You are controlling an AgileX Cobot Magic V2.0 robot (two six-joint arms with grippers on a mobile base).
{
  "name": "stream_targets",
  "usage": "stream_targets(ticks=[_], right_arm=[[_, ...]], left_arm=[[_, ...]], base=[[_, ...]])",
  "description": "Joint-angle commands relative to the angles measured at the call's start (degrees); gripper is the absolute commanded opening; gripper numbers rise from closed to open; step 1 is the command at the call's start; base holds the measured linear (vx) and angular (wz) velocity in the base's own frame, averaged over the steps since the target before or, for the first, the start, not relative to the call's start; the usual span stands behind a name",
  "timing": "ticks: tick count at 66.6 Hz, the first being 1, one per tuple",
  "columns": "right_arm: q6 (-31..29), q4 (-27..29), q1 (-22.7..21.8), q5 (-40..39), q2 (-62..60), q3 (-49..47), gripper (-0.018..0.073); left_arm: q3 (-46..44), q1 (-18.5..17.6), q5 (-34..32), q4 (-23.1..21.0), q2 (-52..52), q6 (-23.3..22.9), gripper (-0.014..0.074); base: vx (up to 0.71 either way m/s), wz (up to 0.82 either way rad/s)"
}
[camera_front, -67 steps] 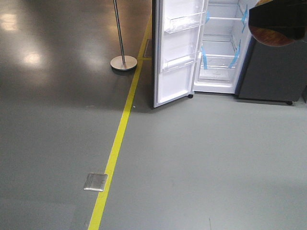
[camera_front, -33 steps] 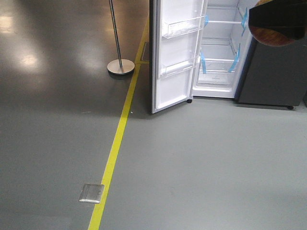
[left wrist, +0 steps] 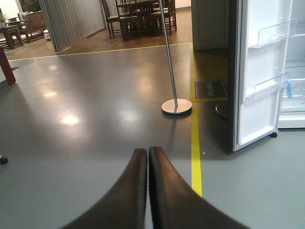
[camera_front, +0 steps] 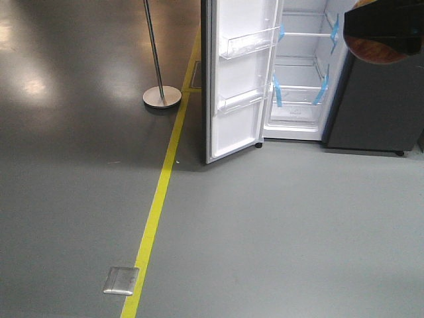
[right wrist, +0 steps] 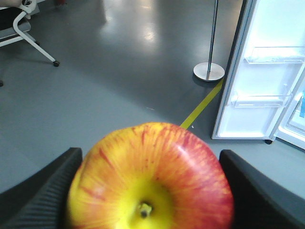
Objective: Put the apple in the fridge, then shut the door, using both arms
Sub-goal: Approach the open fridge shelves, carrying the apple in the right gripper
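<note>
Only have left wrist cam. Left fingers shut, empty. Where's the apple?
Observer: Held in the right gripper. The apple fills the right wrist view, dimpled end toward the lens.
Operator: Fridge interior? I barely see past the door.
Observer: Front view shows the fridge white inside, with glass shelves and blue tape on both sides.
Operator: Anything on the floor?
Observer: A flat metal plate just left of the yellow line, nearer the camera than the door.
</note>
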Motion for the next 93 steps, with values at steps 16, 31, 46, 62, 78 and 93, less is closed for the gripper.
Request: stream_targets(ticks=[16, 31, 46, 62, 78, 93], right_arm=[[-0.6, 2.2, -0.3, -3.8, -1.3, -1.9, 0.0186], [-0.6, 2.2, -0.3, -3.8, -1.3, -1.9, 0.0186], [-0.6, 2.2, -0.3, -3.8, -1.3, -1.9, 0.0186], [-0.6, 2.2, -0.3, -3.8, -1.3, -1.9, 0.0186], [-0.6, 2.2, -0.3, -3.8, -1.3, -1.9, 0.0186], [-0.6, 2.2, -0.3, -3.8, -1.3, -1.9, 0.0186]], left_arm=[[0.8, -0.2, -3.7, -0.2, -0.9, -0.4, -0.0008], [0.8, -0.2, -3.7, -0.2, -0.9, -0.4, -0.0008], [0.8, -0.2, -3.7, -0.2, -0.9, -0.4, -0.0008], [0.8, -0.2, -3.7, -0.2, -0.9, -0.4, -0.0008], [0.8, -0.2, -3.7, -0.2, -0.9, -0.4, -0.0008], [0.8, -0.2, -3.7, -0.2, -0.9, -0.4, -0.0008]], base=[[0.09, 0.01], [0.09, 0.03], [0.09, 0.02], [0.11, 0.02], [0.12, 0.02], [0.12, 0.0]])
